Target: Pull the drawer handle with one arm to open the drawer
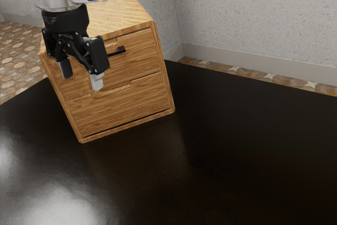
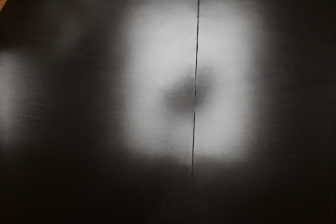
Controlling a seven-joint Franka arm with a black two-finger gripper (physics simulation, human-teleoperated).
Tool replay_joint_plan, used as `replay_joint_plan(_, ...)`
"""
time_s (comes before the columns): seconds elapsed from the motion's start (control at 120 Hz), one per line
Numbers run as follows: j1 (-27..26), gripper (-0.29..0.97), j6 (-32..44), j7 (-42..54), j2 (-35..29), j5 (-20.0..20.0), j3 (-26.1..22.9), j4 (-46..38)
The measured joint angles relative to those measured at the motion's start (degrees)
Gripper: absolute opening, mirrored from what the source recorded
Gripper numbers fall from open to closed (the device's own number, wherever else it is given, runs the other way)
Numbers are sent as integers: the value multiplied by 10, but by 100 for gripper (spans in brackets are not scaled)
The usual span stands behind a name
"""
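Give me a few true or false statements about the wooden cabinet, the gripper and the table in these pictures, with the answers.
1. The cabinet is made of wood. True.
2. The gripper is shut on the black drawer handle. False: its fingers stand open and point down, with nothing between them.
3. The cabinet stands on a dark glossy table. True.
4. The top drawer is pulled far out. False: its front sits about level with the front below it.
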Motion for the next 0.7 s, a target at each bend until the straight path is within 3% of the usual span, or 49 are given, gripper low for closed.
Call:
replay_joint_plan(0.158, -43, 68, 72, -3, 0, -32, 41, -2)
replay_joint_plan(0.4, -39, 68, 152, 37, -1, -40, 38, -1)
replay_joint_plan(0.483, -31, 68, 177, 61, 0, -65, 34, -5)
replay_joint_plan(0.592, -28, 68, 196, 88, 9, -68, 34, -6)
replay_joint_plan(0.7, -21, 68, 194, 110, 14, -43, 29, -7)
